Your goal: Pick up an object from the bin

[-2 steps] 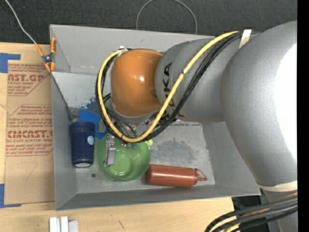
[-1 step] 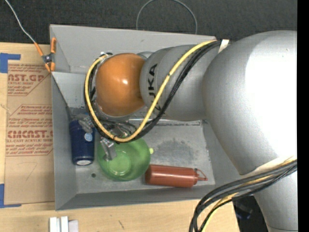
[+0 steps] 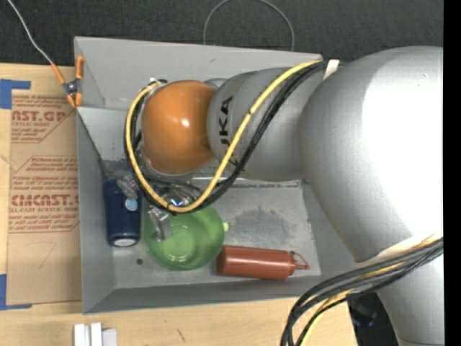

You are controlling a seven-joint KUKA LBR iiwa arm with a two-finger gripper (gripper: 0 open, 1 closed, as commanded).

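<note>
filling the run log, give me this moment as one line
gripper: over left rim of green bowl | view left of it: dark blue cylinder | view right of bowl: red-brown tube | grasp: cannot tell

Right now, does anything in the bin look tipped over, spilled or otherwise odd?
Nothing looks spilled or broken. The red bottle lies on its side by the bin's near wall, and the blue can lies flat at the left. The green bowl sits upright below the gripper. A scuffed patch marks the floor beside it.
</note>
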